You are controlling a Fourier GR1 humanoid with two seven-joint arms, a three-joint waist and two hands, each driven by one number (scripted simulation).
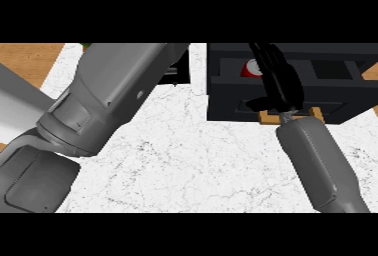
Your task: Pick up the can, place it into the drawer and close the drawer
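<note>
The left forearm (103, 100), nearest the camera, crossed the marble bench (192, 165); its robot hand was hidden, state unknowable. The dark drawer (229, 107) stood open, holding the red can (249, 70). The right robot hand (279, 82) reached in, fingers straight beside the can, probably just after releasing it.

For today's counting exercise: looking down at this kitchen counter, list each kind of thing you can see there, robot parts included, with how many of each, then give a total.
Grey forearms: 2 (left forearm, right forearm)
Black hands in view: 1 (right hand, reaching over the drawer; the left hand is out of view)
Black drawer units: 1 (drawer)
Red-and-white cans: 1 (can, partly hidden, in the drawer)
Total: 5
</note>
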